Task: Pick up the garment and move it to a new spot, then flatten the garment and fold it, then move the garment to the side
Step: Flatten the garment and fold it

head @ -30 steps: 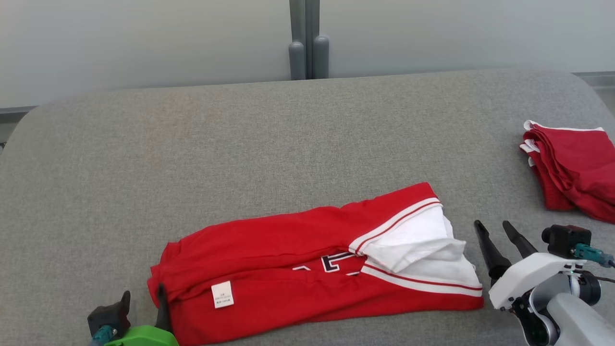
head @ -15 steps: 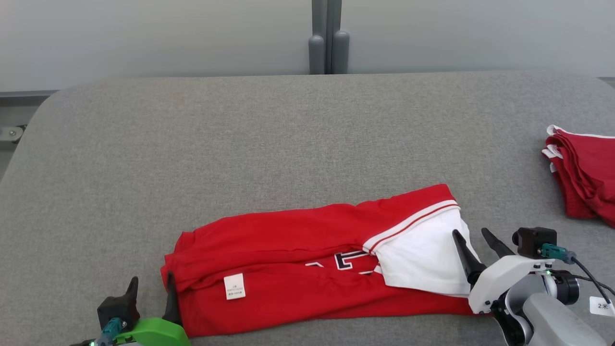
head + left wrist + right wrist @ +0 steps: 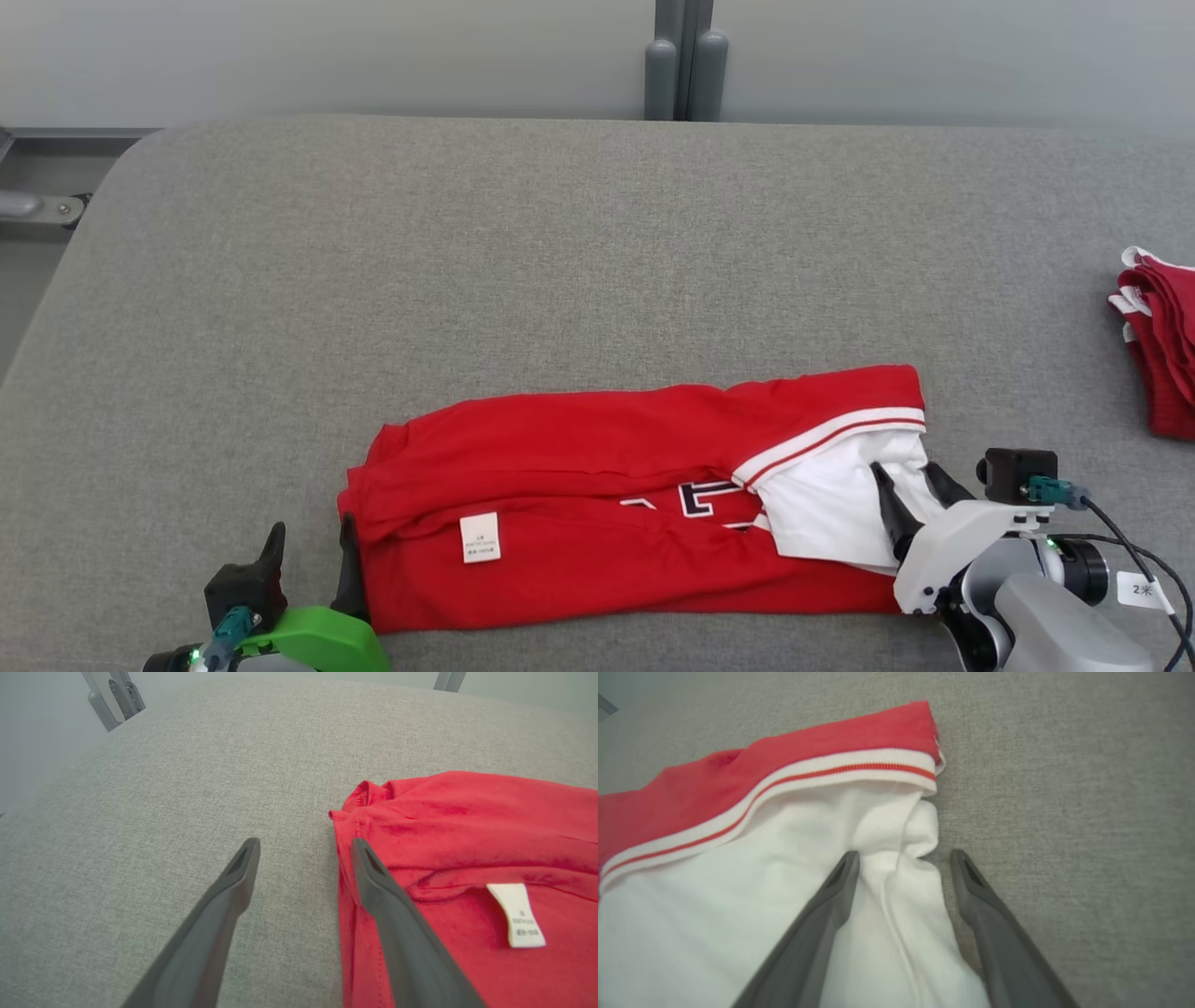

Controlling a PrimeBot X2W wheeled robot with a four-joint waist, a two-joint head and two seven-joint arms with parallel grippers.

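Head camera is swinging, so the whole picture is sliding; disregarding that.

Real change: the right claw (image 3: 904,469) is advancing from just off the garment (image 3: 597,504) onto its white end (image 3: 822,518). It is now straddling a bunched white fold, inner finger lying on the cloth, outer finger over the bare grey table (image 3: 560,261) just past the edge. Fingers are standing spread, pinching nothing.

The left claw (image 3: 313,525) is keeping its station at the opposite end, also spread and empty. Its inner finger is riding the red hem, its outer finger is hovering over bare table. The white label (image 3: 480,538) is lying just inward of it.

The garment is lying between the two claws as a long, narrow, doubled-over strip. Judging: with a claw at each end, only the right one is setting up a pinch. Whether that is serving a further fold or the carry aside, the pictures are not settling.

Room: ahead of both sets of fingertips, wide bare table is running on. Outward of the right claw, a red cloth pile (image 3: 1158,345) is sitting well apart. Behind the wrists, the near table edge is lying close.
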